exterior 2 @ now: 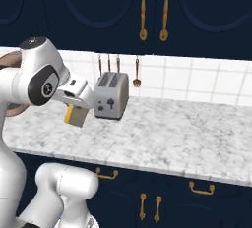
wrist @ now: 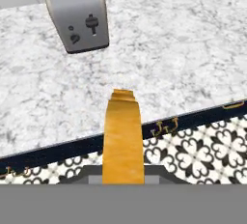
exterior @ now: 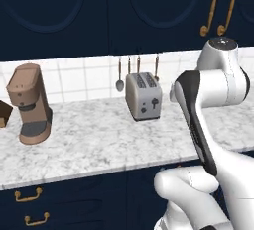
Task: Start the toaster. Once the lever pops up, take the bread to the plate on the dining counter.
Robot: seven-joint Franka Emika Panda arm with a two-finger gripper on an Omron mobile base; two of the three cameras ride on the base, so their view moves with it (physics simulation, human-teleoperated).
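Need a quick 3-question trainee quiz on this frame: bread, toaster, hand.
1. True or false: the bread sits in the toaster slots.
2. What does the hand hold? A) spoon B) bread C) nothing
3. Fill in: the coffee machine stands on the ___ worktop.

Key: 1 false, the bread hangs clear of the toaster; 2 B; 3 marble.

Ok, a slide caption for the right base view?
Gripper shut on the bread, held off the worktop beside the toaster.
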